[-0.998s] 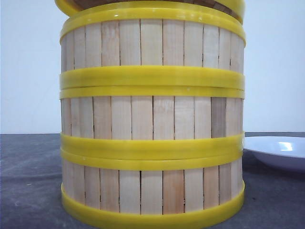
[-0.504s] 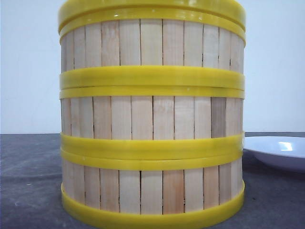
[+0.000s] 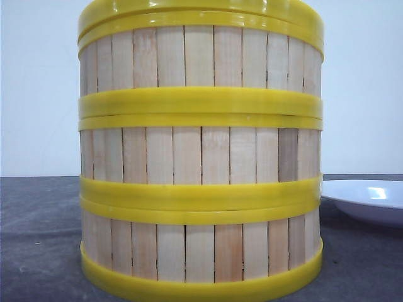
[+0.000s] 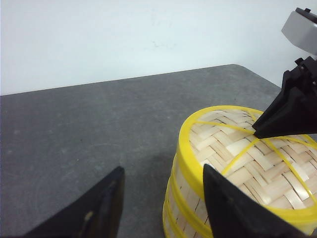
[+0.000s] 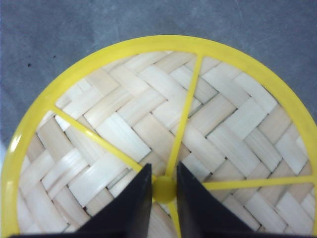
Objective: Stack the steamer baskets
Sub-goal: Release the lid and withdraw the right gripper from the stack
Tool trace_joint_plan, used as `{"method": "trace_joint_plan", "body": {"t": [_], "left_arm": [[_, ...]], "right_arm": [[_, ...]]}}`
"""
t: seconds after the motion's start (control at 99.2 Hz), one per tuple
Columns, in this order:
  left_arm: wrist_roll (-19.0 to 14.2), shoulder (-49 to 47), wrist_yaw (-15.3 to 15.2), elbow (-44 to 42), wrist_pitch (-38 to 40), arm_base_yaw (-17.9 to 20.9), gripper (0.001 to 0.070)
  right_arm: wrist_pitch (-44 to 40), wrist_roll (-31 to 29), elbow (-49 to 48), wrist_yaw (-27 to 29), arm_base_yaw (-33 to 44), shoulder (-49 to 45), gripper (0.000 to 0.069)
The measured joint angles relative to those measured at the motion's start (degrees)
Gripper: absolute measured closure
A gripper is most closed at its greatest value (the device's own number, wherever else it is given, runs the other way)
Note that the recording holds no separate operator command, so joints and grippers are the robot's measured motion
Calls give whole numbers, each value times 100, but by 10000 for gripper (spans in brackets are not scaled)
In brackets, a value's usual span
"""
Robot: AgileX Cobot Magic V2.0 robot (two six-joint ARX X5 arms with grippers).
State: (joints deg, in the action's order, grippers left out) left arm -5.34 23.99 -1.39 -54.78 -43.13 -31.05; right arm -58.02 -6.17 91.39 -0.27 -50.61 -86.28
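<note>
Right gripper [image 5: 164,191] sits over the centre of the woven lid [image 5: 148,129], its two black fingers [image 5: 130,203] pressed against either side of the small yellow knob [image 5: 164,188] where the lid's yellow spokes meet, so it is clenched on that knob. Largest in the front view is the stack of steamer baskets [image 3: 200,151], three alike, one on top of another, with walls of upright pale wooden slats and thick yellow rims that meet in doubled bands at each joint. The bottom basket stands on the dark grey table [image 3: 38,239], and the stack fills most of that view, from the table up past the top edge. On top of the stack lies the lid, its yellow rim resting flush on the top basket's rim; the left wrist view shows its herringbone weave and yellow spokes, with the right gripper's black fingertip touching near its middle. Beside the stack, toward the robot's right and a little behind it, a white plate [image 3: 368,200] rests on the table, only partly in view. Left gripper [image 4: 161,203] hangs beside the stack with its jaws spread apart and nothing between them; one finger [image 4: 225,208] stands in front of the lid's rim, the other over bare table.
</note>
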Motion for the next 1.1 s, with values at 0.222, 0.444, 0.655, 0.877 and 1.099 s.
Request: {"method": "trace_joint_plan", "body": {"t": [0.222,0.444,0.655,0.877,1.099], "left_arm": [[0,0,0,0,0,0,412],[0,0,0,0,0,0,412],[0,0,0,0,0,0,412],[0,0,0,0,2,0,412],[59,0,0,0,11,0,412]], "right_arm": [[-2,24,0,39,0,-2,506],[131,39,26,448,0,0,347],[282,44,181,920,-2,494,340],[498,85,267,1934,-103,1596,340],[472,142,240,2570,-229,2430,339]]}}
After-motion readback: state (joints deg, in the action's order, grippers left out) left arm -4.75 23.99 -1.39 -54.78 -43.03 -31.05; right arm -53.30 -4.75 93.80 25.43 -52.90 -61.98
